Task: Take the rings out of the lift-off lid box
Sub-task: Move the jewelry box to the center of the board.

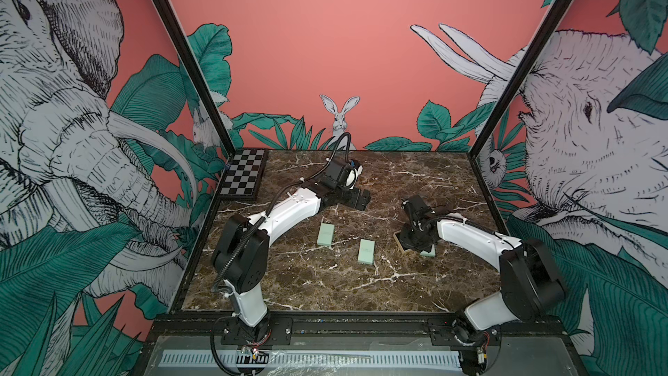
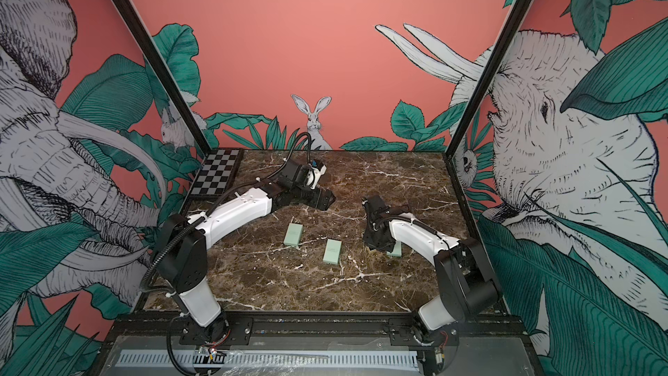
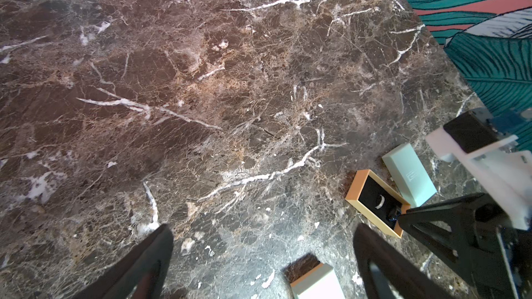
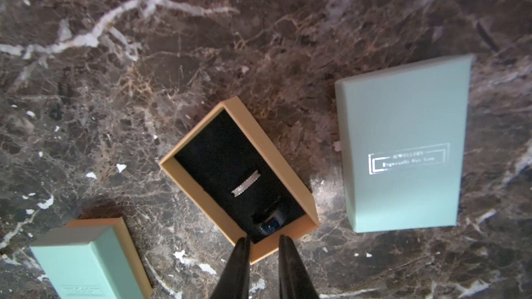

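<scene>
Right end effector [image 4: 264, 239] is down at the open box [image 4: 201, 199], its two black fingers [image 4: 234, 268] a narrow gap apart, tips at one end of the black foam. The dark ring [image 4: 269, 222] sits right at those tips. Clamped or not, I cannot tell. The silver ring [image 4: 246, 184] stands in its foam slot mid-box, just beside the dark one. Both rings are in the box.

Next to the box, but apart from it, lies its mint-green lid [image 4: 403, 110], flat on the marble worktop [image 4: 115, 81]. It has silver foil print: a double frame with two lines of lettering. The top line looks like "JEWELLERY"; the lower one is too blurred to read. A second mint-green box [image 4: 86, 263], lid on over a tan base, carries a similar framed print, unreadable. In both top views a third closed box [image 1: 325, 235] lies nearer the left arm.

Left end effector [image 3: 263, 227] hangs over bare marble, fingers spread wide, holding nothing. A chequered board [image 1: 242, 175] sits in the far left corner.
</scene>
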Controlling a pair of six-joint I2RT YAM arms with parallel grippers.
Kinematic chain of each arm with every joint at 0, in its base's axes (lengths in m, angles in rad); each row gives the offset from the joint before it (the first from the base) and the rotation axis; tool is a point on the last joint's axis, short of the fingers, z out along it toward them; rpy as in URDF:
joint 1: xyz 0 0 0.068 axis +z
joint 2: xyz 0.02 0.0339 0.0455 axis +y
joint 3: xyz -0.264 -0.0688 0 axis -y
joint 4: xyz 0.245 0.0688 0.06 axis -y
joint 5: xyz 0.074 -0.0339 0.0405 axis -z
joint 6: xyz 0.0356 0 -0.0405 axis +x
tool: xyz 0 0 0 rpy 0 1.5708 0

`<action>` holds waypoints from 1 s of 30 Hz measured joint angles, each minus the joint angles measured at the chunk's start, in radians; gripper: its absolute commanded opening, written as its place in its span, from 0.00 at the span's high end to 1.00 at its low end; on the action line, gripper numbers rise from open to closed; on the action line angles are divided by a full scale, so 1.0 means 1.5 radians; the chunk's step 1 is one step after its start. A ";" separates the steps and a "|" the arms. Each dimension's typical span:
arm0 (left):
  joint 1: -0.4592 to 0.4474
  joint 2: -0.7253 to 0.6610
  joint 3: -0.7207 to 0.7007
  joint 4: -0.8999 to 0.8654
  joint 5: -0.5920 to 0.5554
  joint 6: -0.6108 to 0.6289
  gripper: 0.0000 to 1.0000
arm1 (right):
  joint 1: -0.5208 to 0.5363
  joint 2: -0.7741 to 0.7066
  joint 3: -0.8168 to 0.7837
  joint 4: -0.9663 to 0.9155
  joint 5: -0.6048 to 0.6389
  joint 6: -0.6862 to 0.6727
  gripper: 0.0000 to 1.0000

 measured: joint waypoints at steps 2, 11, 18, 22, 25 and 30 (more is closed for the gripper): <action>0.000 0.000 0.000 -0.003 -0.001 0.000 0.01 | 0.000 0.004 0.000 0.001 0.001 0.000 0.79; 0.000 0.000 0.000 -0.007 -0.004 0.000 0.01 | -0.002 0.017 0.000 0.015 0.007 -0.001 0.80; 0.000 0.000 0.000 -0.009 -0.006 0.001 0.01 | -0.019 0.028 0.000 0.030 0.002 -0.005 0.81; 0.000 0.000 0.000 -0.009 -0.008 0.003 0.01 | -0.028 0.033 0.000 0.038 -0.007 -0.009 0.81; 0.000 0.000 0.000 -0.009 -0.009 0.005 0.01 | -0.031 0.036 0.001 0.040 -0.009 -0.012 0.81; 0.000 0.000 0.000 -0.009 -0.011 0.006 0.01 | -0.032 0.036 0.002 0.038 -0.011 -0.019 0.78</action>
